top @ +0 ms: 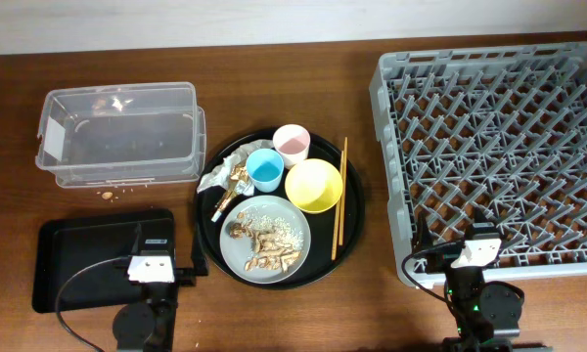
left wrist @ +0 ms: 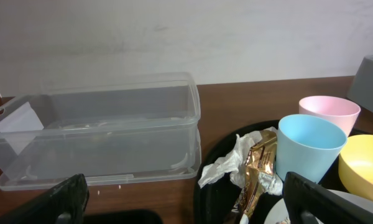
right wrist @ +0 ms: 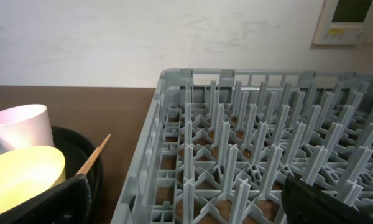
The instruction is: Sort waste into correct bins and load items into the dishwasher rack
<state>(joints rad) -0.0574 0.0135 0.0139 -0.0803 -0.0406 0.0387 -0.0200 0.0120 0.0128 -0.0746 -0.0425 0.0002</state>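
On the large round black tray (top: 207,240) stand a pink cup (top: 292,144), a light-blue cup (top: 265,169), a yellow bowl (top: 313,185) and a grey-blue plate (top: 293,227) carrying rice and brown scraps (top: 262,244). Chopsticks (top: 339,193) lie along the tray's right side. A crumpled napkin with gold wrapper (top: 228,178) lies at its left. The clear tub (top: 117,134) stands far left, the shallow black tray (top: 73,256) in front of it. The grey rack (top: 499,147) fills the right. My left gripper (left wrist: 186,199) is open and empty beside the round tray. My right gripper (right wrist: 186,199) is open and empty at the rack's near-left corner.
A few crumbs (top: 108,197) lie on the brown table between the tub and the shallow black tray. A white wall runs behind the table. A cable loops from the left arm near the front edge.
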